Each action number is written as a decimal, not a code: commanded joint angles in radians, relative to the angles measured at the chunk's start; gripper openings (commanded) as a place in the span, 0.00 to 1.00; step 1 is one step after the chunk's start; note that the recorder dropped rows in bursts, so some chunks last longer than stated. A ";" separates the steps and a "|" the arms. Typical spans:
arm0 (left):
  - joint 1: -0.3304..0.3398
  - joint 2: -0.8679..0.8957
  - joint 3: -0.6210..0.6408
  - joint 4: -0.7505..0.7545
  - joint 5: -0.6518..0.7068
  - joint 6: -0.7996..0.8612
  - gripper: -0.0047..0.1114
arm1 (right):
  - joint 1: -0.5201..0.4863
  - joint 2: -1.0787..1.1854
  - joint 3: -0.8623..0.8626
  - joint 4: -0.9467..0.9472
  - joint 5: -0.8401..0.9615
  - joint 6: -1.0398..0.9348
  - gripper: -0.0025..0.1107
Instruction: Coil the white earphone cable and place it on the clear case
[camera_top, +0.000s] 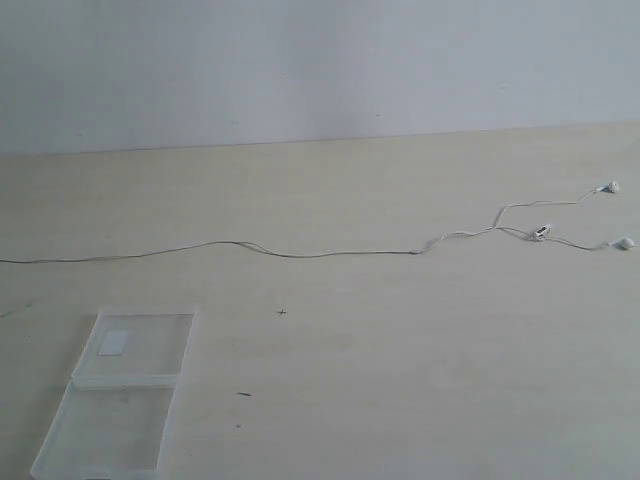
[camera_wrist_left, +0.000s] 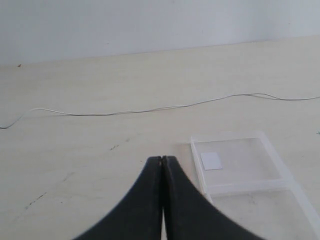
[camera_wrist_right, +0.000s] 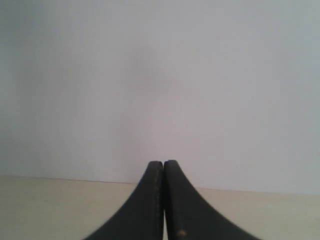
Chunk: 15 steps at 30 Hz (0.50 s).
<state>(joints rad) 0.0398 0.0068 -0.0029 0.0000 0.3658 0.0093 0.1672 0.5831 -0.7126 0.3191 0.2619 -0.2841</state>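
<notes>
where the cable lies: the white earphone cable (camera_top: 330, 253) is strung out long across the counter (camera_top: 420, 390), one thin line from the left edge of the exterior view to the far right, and not a loop in it.
earbuds: at the right end the wire splits, with the upper earbud (camera_top: 610, 187) and lower earbud (camera_top: 625, 243) splayed apart and the inline remote (camera_top: 540, 232) on the lower branch.
plug end: runs off the left edge, can't see it.
clear case: the clear case (camera_top: 128, 380) lies open and flat at the near left, both halves bare, a small white label (camera_top: 113, 343) on the far half. it sits well apart from the cable.
left claw: the left claw (camera_wrist_left: 162, 159) is pressed together, pinching nothing, hanging over bare counter just beside the case. the wire crosses its view further out.
right claw: the right claw (camera_wrist_right: 163, 162) is pressed together too, and empty. it faces the wall (camera_wrist_right: 160, 75) with only a strip of counter below, no cable in its view.
step in hand: looks like the very start. coiling not begun, nothing on the case.
next move: a claw has to spread, come down on that wire and pinch it. it's thin and flat on the counter, so the tips must land right on the line. likely one claw anchors while the other gathers loops.
watch for: wire slipping the tips, or loops springing open.
</notes>
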 joint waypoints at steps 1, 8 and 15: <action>0.002 -0.007 0.003 -0.014 -0.010 0.001 0.04 | -0.004 0.001 -0.007 0.004 -0.031 -0.003 0.02; 0.002 -0.007 0.003 -0.014 -0.010 0.001 0.04 | -0.004 0.017 -0.007 0.006 -0.031 0.002 0.02; 0.002 -0.007 0.003 -0.014 -0.010 0.001 0.04 | -0.004 0.276 -0.036 0.144 -0.011 -0.119 0.02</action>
<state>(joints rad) 0.0398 0.0068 -0.0029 0.0000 0.3658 0.0093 0.1672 0.7521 -0.7207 0.4163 0.2256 -0.3080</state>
